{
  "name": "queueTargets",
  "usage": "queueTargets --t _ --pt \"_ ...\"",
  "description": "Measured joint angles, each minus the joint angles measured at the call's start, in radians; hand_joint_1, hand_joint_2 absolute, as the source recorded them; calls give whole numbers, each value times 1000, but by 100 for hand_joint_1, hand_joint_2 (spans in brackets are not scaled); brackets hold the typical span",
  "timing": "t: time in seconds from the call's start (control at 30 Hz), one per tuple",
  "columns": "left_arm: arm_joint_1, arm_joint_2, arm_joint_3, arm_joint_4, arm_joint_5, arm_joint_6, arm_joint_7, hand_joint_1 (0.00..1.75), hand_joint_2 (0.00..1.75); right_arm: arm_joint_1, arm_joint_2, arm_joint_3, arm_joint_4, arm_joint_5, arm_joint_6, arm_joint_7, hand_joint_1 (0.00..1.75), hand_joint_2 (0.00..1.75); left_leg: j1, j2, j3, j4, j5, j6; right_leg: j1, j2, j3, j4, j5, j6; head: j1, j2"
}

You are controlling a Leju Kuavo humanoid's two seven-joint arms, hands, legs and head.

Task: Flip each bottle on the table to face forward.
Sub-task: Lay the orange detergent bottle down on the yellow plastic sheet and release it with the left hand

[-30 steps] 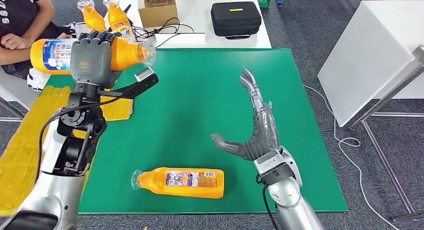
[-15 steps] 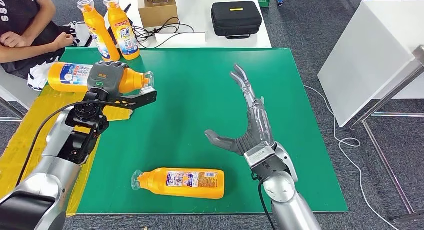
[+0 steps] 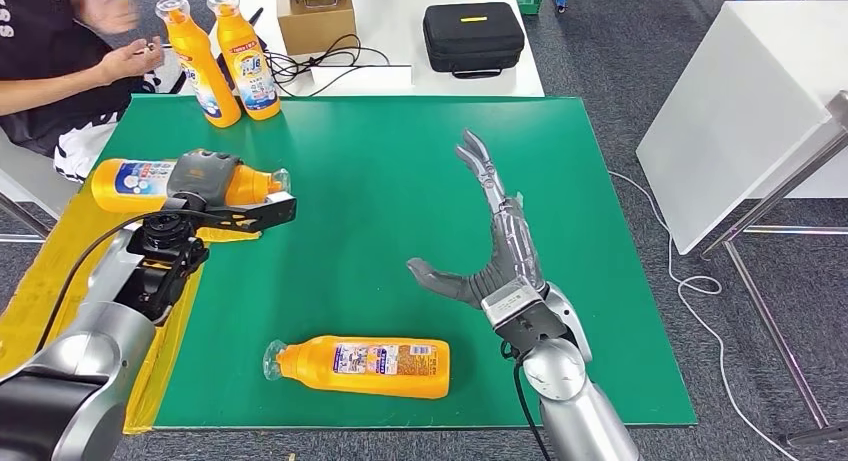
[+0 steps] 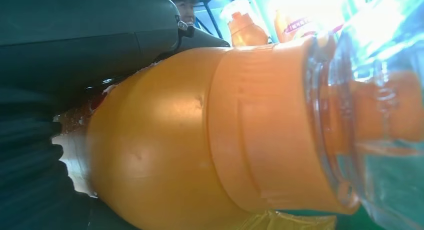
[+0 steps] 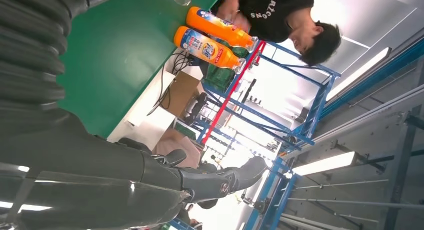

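My left hand [image 3: 205, 171] grips an orange bottle [image 3: 135, 181] held sideways at the green mat's left edge, its clear cap toward the mat's middle; the same bottle [image 4: 200, 140] looms close in the left wrist view. A second orange bottle [image 3: 360, 366] lies on its side near the front edge of the green mat [image 3: 400, 181], cap to the left. Two more orange bottles [image 3: 225, 56] stand upright at the far left corner. My right hand [image 3: 495, 251] hovers open above the mat, fingers spread, to the right of the lying bottle.
A seated person [image 3: 60, 51] is at the far left, hands raised beside the upright bottles. A black case [image 3: 472, 36], a cardboard box [image 3: 315, 21] and cables sit on the white table behind. Yellow sheeting [image 3: 60, 281] lies left of the mat. A white table [image 3: 740, 111] stands at right.
My left hand has lowered the gripped bottle from high above the mat's left corner down to near the mat. My right hand shifted slightly left. The person's hands rose.
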Motion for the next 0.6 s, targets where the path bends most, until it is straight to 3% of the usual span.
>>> queueTargets --t 0.27,0.6 --pt "-9 0 7 31 3 -17 -7 175 175 -3 0 0 6 0 1 3 0 175 0 0 0 0 0 0 0 0 0 0 0 0 0 0" --pt "-20 12 100 177 41 -43 -54 175 175 -5 -1 0 16 0 6 25 0 175 1 0 0 0 0 0 0 0 0 0 0 0 0 0"
